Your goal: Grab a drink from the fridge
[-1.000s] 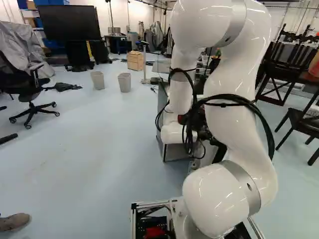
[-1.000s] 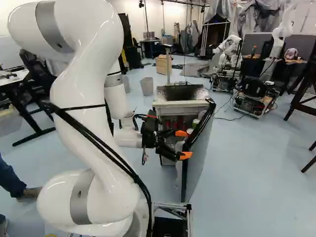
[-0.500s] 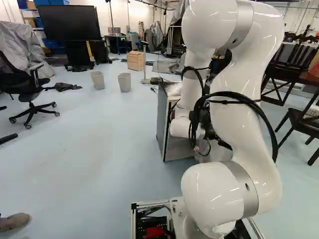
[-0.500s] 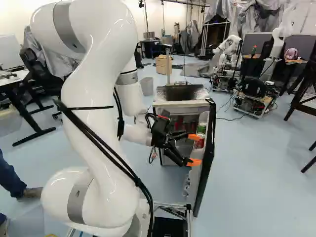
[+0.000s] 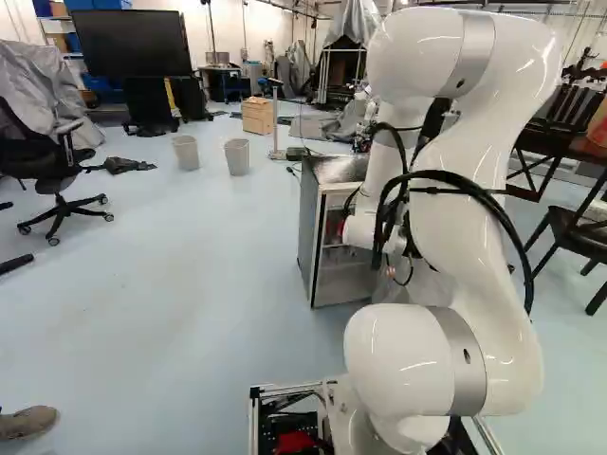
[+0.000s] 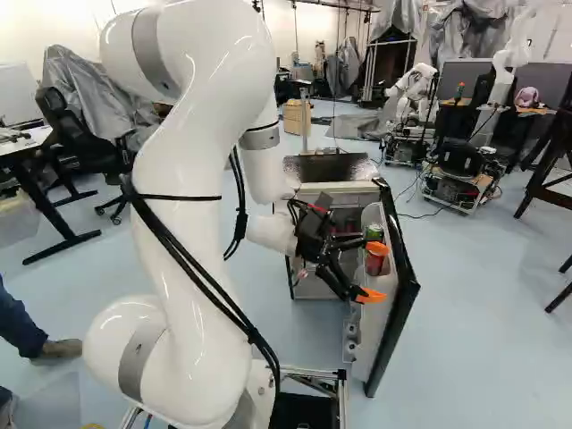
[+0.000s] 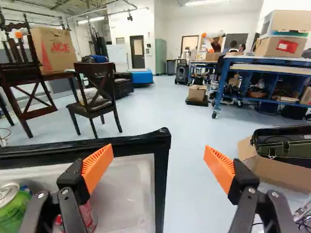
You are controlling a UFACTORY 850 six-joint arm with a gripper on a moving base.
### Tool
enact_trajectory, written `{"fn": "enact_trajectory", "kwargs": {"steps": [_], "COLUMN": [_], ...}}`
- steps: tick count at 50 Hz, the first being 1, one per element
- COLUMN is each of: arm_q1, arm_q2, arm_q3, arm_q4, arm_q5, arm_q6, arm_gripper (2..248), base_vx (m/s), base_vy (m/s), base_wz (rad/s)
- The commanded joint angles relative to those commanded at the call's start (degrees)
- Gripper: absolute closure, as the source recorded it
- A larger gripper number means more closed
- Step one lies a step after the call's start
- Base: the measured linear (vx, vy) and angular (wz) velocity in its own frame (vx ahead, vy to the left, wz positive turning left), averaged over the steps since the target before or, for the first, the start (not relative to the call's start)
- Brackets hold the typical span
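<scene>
- At the left of the right base view, a dark office chair (image 6: 76,134) stands beside a white table (image 6: 20,147).
- Next to them rises the arm (image 6: 179,223), large and white, with a black cable (image 6: 201,277) running along it.
- Past the arm, a wooden box (image 6: 295,116) sits on the floor, farther back than the fridge.
- Then comes the fridge (image 6: 329,167), upright and open at the front, with red things inside, too small and too covered to name.
- In front of its opening, the gripper (image 6: 373,272) reaches toward the door; its fingers (image 7: 98,167) are spread wide, with nothing gripped. In the wrist view one finger is over the door's shelf and the other is out past the door's end; the door's black corner shows ahead, between them.
- The drinks stand in the door's shelf: a green can (image 6: 374,232) and, beside it, a red can (image 6: 376,262). The red one is partly hidden behind one finger; whether they touch, I cannot tell.
- The door (image 6: 402,259) is swung well out, at the cans' right.
- Farther right and back, another robot (image 6: 415,88) stands near a wheeled base (image 6: 460,183).
</scene>
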Motion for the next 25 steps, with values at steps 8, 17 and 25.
{"fn": "enact_trajectory", "kwargs": {"steps": [8,17,25], "arm_q1": [-2.8,-5.7,-8.2], "arm_q2": [-1.0,-2.2,-3.4], "arm_q3": [-2.7,-5.8,-8.6], "arm_q4": [0.0,0.0,0.0], "arm_q5": [0.0,0.0,0.0], "arm_q6": [0.0,0.0,0.0], "arm_gripper": [3,3,3], "base_vx": [0.0,0.0,0.0], "base_vy": [0.0,0.0,0.0], "base_wz": [0.0,0.0,0.0]}}
